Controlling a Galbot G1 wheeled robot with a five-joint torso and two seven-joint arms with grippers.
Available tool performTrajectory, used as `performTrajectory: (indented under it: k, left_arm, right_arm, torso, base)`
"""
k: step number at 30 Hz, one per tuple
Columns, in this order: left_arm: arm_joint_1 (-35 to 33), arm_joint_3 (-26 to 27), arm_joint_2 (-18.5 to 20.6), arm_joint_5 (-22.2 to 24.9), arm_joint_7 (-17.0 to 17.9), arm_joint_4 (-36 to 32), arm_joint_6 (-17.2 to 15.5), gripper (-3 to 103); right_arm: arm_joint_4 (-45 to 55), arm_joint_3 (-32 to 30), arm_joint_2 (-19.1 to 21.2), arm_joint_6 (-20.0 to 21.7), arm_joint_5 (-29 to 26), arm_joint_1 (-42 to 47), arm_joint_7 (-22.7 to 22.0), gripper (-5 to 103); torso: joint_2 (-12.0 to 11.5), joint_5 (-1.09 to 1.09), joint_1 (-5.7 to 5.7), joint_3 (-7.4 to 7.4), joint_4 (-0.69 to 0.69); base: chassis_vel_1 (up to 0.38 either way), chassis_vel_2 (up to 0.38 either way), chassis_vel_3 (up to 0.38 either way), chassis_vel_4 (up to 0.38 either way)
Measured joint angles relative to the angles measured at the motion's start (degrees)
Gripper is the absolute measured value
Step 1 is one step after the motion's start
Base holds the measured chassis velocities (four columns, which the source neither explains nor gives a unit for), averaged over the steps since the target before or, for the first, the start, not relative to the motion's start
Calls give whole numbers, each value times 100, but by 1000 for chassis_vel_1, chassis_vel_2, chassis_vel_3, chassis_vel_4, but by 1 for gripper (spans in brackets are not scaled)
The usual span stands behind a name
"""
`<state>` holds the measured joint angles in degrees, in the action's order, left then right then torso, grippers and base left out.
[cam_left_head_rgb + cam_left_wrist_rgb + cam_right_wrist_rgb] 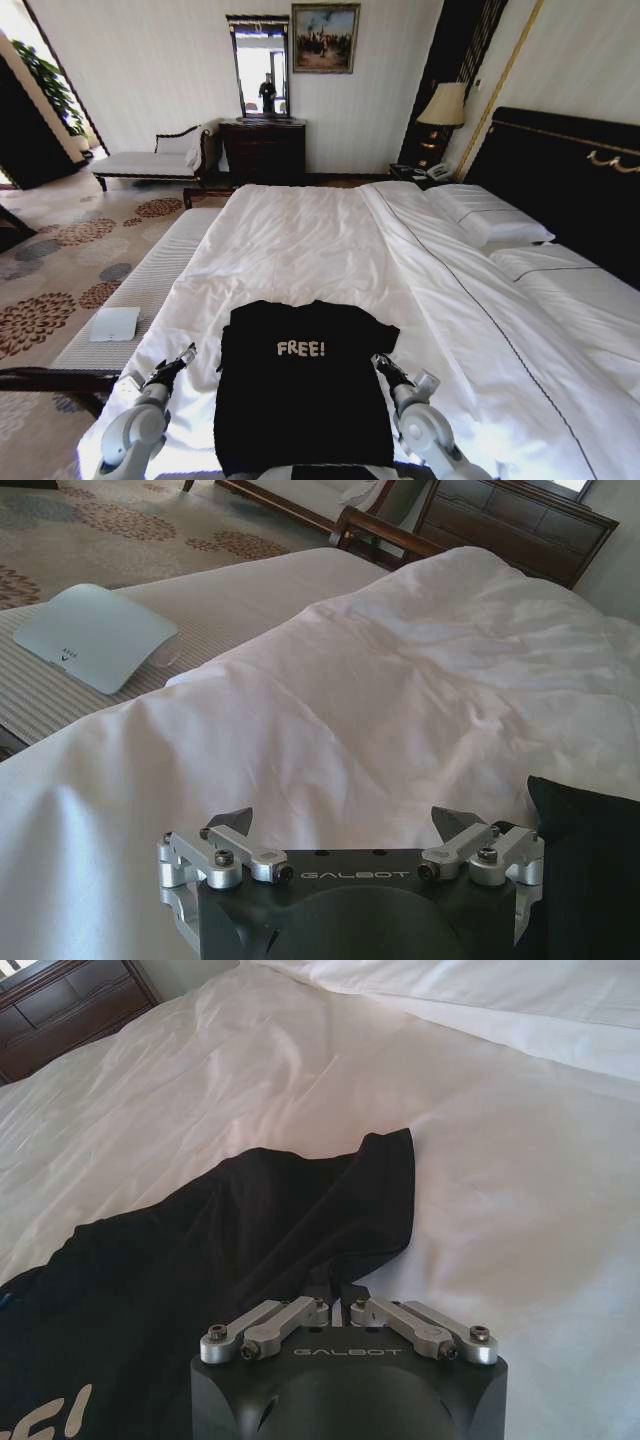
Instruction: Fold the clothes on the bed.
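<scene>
Closest to us is the black T-shirt [300,385], lying flat on the white duvet [300,250] at the near edge of the bed [560,180], with the "FREE!" print facing up. Its long axis runs straight away from us toward the far edge.

On the left side our left gripper [178,362] sits just beside the shirt's left hem, with its jaws spread wide and nothing in them; the fabric edge lies just to its inner side. On the right, our right gripper [385,368] is at the shirt's right edge below the sleeve, with its jaws closed together right at the black fabric. We can't tell if it's actually pinching cloth. Looks like the right arm is the one nearer to a grab.
</scene>
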<state>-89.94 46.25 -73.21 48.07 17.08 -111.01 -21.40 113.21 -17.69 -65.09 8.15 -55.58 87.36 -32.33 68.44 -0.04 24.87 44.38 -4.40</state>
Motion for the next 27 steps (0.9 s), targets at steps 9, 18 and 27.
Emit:
performTrajectory:
  k: [9,18,27]
  left_arm:
    - [-13,3,-35,16,11,12,8,100]
    - [-14,10,-41,71,52,-51,-11,100]
    - [-15,-42,-94,76,79,-133,-35,100]
  right_arm:
    - [125,-50,82,-3,4,82,-6,0]
    - [489,-234,347,97,-48,443,-109,0]
    - [220,-48,239,186,163,466,-224,0]
  torso:
    - [0,1,0,0,0]
    - [0,0,0,0,-1]
    - [0,0,0,0,0]
  base:
    - [0,0,0,0]
    - [0,0,0,0]
    - [0,0,0,0]
